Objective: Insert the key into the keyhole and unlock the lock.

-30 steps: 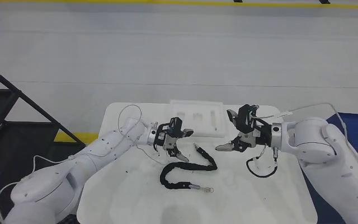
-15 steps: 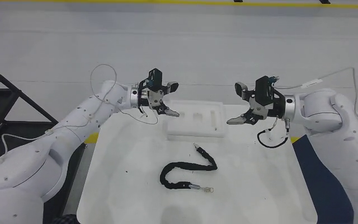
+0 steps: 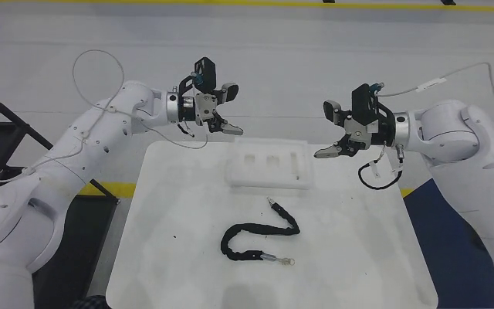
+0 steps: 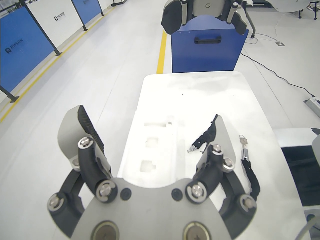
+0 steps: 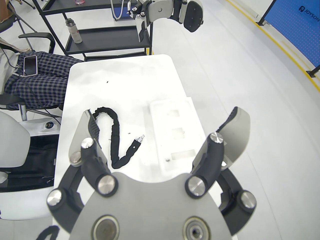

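Over the far edge of the bench (image 3: 170,232), in the top view, we see the left gripper (image 3: 230,110) held in the air with its fingers spread and nothing between them. The right gripper (image 3: 328,131) hangs across from it above the bench's other far corner, likewise spread and empty. Between and below them a white foam tray (image 3: 270,181) with three recesses lies on the bench. Nearer the robot lies the chain lock (image 3: 258,229), a black fabric-sleeved chain curled in a loose S, well apart from both grippers. Its pin end points toward the tray. At its other end the lock cylinder (image 3: 266,257) touches the key (image 3: 289,263) (we cannot tell from here whether the blade sits in the keyhole).

In the left wrist view, the left gripper (image 4: 148,116) is spread wide over the foam tray (image 4: 135,151). Beside one finger we see the chain's pin end, and farther out the key (image 4: 242,139) in line with the metal lock cylinder (image 4: 244,154), touching it. The right gripper (image 4: 205,29) faces us beyond the bench's edge, fingers apart.

In the right wrist view, the right gripper (image 5: 162,113) is spread with nothing held. The chain lock (image 5: 115,133) lies between one finger and the foam tray (image 5: 158,123), its pin end nearest the tray. The left gripper (image 5: 167,26) shows beyond the bench (image 5: 120,76), jaws apart.
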`<action>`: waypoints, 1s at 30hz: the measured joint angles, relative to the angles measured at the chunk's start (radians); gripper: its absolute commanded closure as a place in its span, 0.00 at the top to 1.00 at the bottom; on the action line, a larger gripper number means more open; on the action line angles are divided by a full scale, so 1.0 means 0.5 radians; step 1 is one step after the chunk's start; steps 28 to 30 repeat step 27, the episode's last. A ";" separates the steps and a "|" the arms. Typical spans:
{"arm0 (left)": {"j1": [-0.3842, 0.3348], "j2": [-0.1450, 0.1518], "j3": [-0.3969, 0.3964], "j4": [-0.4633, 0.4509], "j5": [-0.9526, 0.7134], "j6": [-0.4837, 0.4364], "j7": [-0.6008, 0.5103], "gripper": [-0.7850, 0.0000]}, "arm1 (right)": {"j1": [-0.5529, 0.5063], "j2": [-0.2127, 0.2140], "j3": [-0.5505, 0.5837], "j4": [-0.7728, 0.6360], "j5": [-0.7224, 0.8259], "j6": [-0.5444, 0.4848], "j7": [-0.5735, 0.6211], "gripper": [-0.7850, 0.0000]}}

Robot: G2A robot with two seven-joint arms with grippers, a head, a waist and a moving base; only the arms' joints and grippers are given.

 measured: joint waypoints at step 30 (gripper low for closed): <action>-0.001 0.002 0.000 -0.003 -0.010 0.000 -0.017 1.00 | -0.001 0.003 -0.006 0.001 0.001 0.000 -0.006 1.00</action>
